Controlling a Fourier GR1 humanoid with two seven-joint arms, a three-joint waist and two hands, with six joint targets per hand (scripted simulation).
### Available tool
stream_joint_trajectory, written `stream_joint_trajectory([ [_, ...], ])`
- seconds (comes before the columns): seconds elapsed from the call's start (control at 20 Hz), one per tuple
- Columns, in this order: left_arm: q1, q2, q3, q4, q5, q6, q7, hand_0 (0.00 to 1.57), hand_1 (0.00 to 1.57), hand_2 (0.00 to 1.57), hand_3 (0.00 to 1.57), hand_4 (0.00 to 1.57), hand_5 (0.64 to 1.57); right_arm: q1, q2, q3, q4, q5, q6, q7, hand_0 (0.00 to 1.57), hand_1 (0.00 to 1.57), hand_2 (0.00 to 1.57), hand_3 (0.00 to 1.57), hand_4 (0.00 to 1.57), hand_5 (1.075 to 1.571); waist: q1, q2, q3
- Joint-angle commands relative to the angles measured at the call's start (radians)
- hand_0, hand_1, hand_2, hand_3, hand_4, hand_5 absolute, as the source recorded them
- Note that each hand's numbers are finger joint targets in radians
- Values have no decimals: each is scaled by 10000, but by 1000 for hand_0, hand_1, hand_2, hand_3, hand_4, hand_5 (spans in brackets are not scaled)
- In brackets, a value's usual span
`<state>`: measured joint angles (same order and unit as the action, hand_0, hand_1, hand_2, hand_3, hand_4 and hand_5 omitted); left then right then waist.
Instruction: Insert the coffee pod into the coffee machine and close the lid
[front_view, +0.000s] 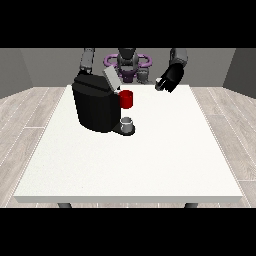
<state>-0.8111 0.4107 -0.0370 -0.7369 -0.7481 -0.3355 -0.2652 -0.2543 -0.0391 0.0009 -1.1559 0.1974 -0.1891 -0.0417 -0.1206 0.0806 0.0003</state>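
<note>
The black coffee machine (95, 107) stands on the left half of the white table (150, 160), with its grey lid (110, 78) tilted up and open. Its red pod holder (126, 99) juts out to the right, above a grey cup (127, 124) on the machine's base. The hand at the view's right (169, 79) hangs above the table's far edge, well to the right of the machine. Its fingers are curled round a small pale coffee pod (159, 85). At the view's left an arm (87, 60) comes down behind the machine, and its hand is hidden.
The robot's torso (128, 64) stands behind the table's far edge. Wooden floor surrounds the table. The table's front half and right side hold no objects.
</note>
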Motion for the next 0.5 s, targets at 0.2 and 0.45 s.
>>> stream_joint_trajectory([
  [0.2,-1054,-637,98,-279,-106,-414,1159,1331,1331,1351,1323,592,1571,142,371,492,-263,-223,37,8,0,0,0,0,0,1571,-666,-339,-1],
  [0.45,-2007,-121,1151,-3,415,-620,1521,956,956,1160,1358,517,1571,-553,184,302,-783,-164,321,166,0,0,0,0,0,1571,-1051,249,-5],
])
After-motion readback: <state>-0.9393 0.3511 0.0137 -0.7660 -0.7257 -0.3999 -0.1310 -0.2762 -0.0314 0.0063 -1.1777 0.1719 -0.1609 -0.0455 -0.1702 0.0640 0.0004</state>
